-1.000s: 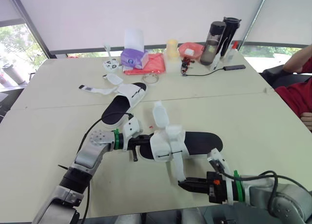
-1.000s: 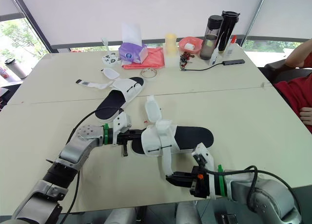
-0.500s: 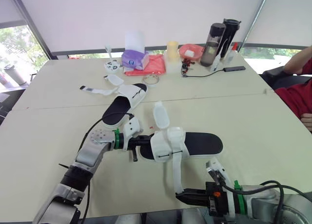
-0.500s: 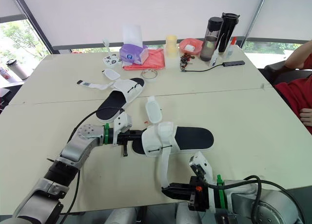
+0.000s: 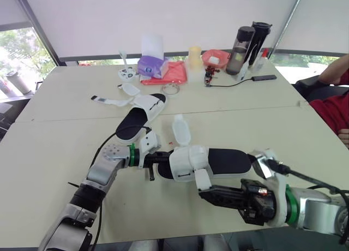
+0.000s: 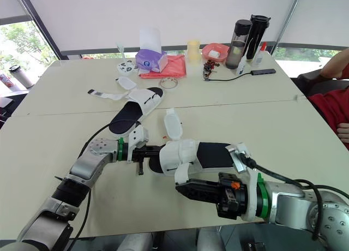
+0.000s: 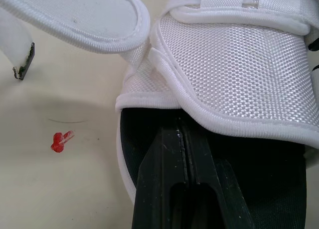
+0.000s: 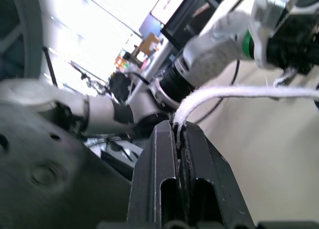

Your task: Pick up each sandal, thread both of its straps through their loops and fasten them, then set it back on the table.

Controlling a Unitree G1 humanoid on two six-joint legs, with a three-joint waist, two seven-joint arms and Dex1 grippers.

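A white mesh sandal with a black footbed (image 5: 218, 161) lay at the middle of the table (image 5: 65, 136), the shut left claw tucked into its toe opening. The right claw (image 5: 202, 192) pinched its white strap (image 5: 201, 179) by the end. Best approach, probably: hold the toe firm and draw the strap flat and untwisted across the sandal.

On the table (image 5: 49, 153), the near sandal (image 5: 226, 160) lies right of the left tool (image 5: 161, 158), second sandal (image 5: 132, 121) behind both

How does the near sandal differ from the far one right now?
The near sandal is held in place at one end by the shut left hand, one strap pinched by the right hand; the far sandal lies untouched, straps splayed. The near sandal lies crosswise to the robot; the far sandal angles away. Both white, black insoles.
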